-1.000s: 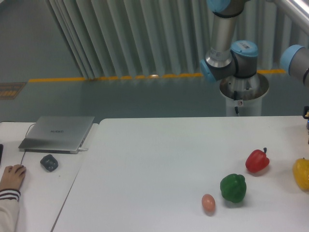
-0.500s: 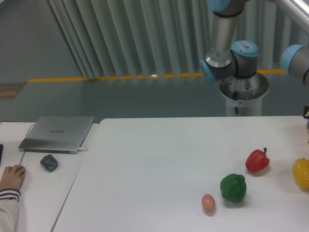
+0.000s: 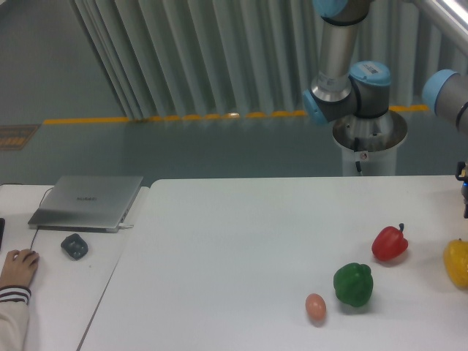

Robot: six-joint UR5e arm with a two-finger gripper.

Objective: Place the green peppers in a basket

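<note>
Green pepper (image 3: 354, 284) on the white table (image 3: 234, 241), front right, free of any grasp.

It sits upright on its lobes, an egg (image 3: 315, 306) just beside it on the left, not touching. Red pepper (image 3: 389, 243) lies behind and to its right, apart, dark stem up. Yellow pepper (image 3: 457, 263) is cut off by the right frame edge; only part shows. My arm (image 3: 349, 80) enters from above at the back by its pedestal; the far end runs off the right edge, and only a dark sliver shows there, so I cannot tell whether my gripper is apart or together. No basket visible from this view. On the side table at left: closed laptop (image 3: 89, 201), dark mouse (image 3: 74, 246), a person's hand (image 3: 17, 268) cropped at the corner.
</note>
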